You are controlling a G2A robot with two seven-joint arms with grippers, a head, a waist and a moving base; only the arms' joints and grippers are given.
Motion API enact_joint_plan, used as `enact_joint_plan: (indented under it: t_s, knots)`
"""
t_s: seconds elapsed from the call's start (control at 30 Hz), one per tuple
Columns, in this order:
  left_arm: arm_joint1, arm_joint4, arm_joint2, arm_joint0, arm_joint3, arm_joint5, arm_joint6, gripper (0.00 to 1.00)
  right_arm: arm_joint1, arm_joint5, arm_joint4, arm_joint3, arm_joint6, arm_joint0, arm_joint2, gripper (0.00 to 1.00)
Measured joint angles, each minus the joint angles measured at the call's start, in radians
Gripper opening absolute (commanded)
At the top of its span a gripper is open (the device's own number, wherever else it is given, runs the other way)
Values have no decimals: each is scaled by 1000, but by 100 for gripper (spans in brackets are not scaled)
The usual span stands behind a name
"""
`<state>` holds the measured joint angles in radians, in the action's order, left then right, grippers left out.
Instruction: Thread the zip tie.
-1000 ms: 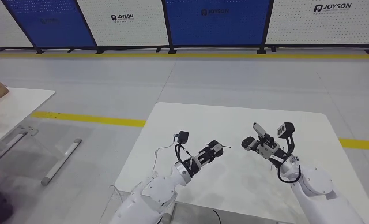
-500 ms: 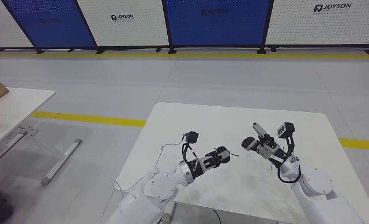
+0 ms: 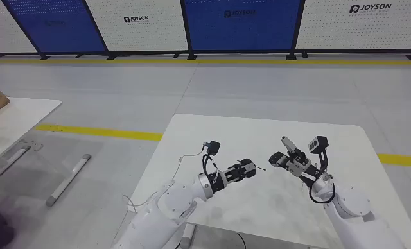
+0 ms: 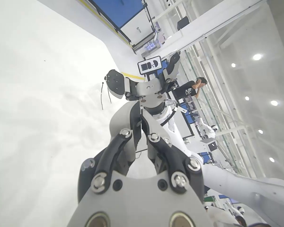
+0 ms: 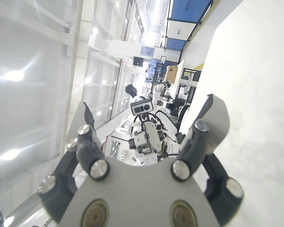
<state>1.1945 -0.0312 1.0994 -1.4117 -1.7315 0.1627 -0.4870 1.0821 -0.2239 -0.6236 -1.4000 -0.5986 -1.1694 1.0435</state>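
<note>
1. Can't really see where the clenched left gripper (image 3: 247,167) pinches the thin black zip tie (image 4: 102,95), that bit's hidden.
2. It sticks out over the white table (image 3: 212,130), long axis aimed at the wide-open right gripper (image 3: 280,153), not touching it.

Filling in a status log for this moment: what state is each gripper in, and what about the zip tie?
left gripper: shut, pinching the zip tie.
right gripper: wide open, holding nothing.
zip tie: off the table, sticking out of the left gripper toward the right gripper; too thin to tell whether it is threaded.
</note>
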Motion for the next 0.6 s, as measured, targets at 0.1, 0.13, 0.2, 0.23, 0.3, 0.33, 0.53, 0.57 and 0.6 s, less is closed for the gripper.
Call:
enact_joint_plan:
  t_s: [0.1,0.13,0.2,0.23,0.3,0.33,0.53,0.57,0.6]
  knots:
    - [-2,-145,9,38,49,13,-136,0,0,0,0,0,0,0,0,100]
    - [-4,-197,12,53,71,13,-192,0,0,0,0,0,0,0,0,100]
    - [-4,-234,13,62,85,13,-244,0,0,0,0,0,0,0,0,100]
    - [-4,-232,13,62,86,13,-243,0,0,0,0,0,0,0,0,100]
    - [-4,-227,13,61,84,13,-231,0,0,0,0,0,0,0,0,100]
    - [-4,-226,13,61,84,13,-228,0,0,0,0,0,0,0,0,100]
    - [-4,-227,13,61,84,13,-229,0,-12,-3,86,-35,17,-1,40,100]
    - [-4,-227,13,61,84,13,-229,0,-19,12,127,-52,11,-4,61,100]
    - [-4,-227,13,61,84,13,-229,0,-26,36,170,-71,1,-9,84,100]
